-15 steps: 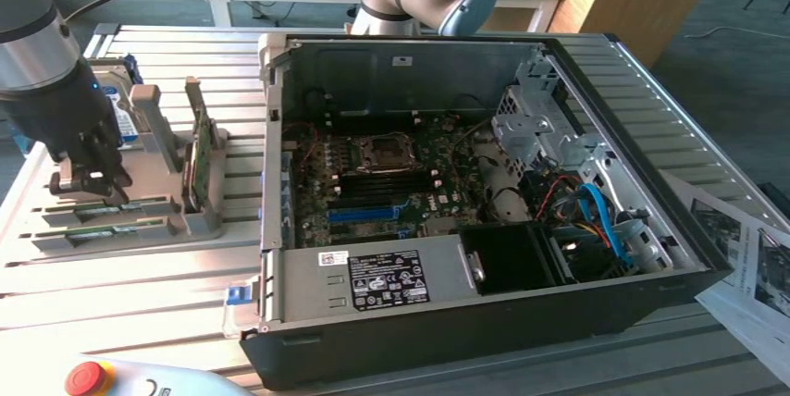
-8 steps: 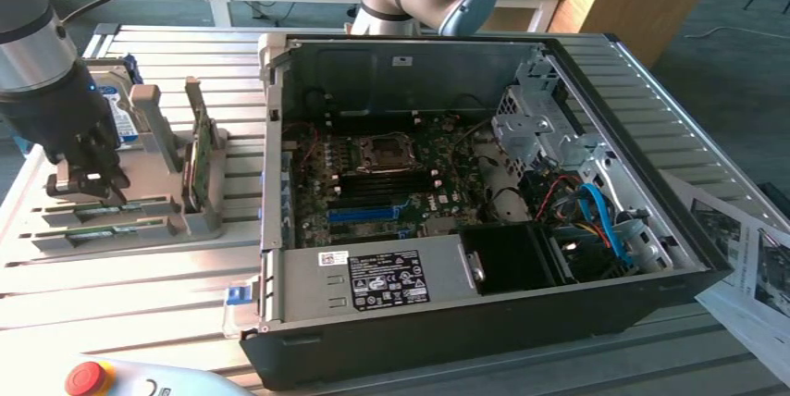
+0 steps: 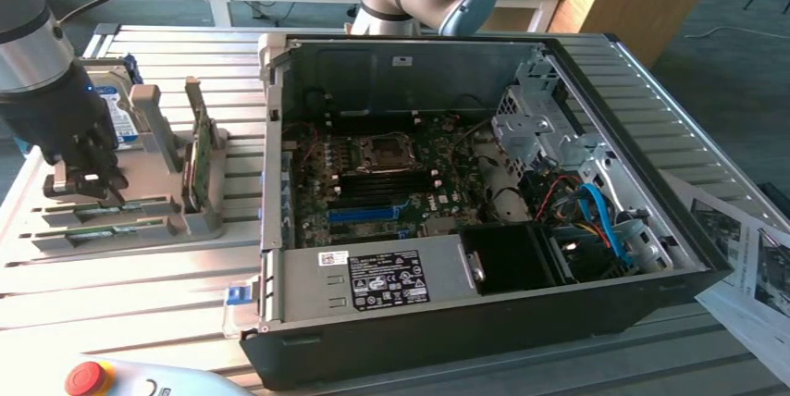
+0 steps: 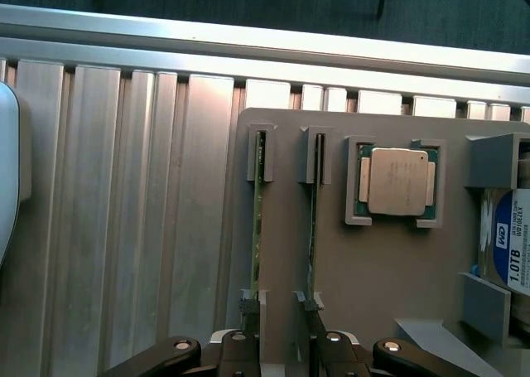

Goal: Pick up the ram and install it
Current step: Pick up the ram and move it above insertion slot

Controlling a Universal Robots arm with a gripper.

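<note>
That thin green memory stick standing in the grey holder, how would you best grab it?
Probably pinch the ram across its two flat faces at mid-length, coming from straight above: it stands on edge with its top edge exposed, and the grey holder cages both ends.

A ribbed aluminium table [image 3: 124, 294] carries everything. An open black computer case [image 3: 494, 331] lies on its side across the middle of the surface. A grey parts holder [image 3: 185, 225] sits just beside the case, toward the edge at the exterior view's left. Printed sheets [image 3: 741, 266] lie at the opposite edge. A pendant with a red button [image 3: 148, 385] rests at the edge nearest the exterior camera.
</note>
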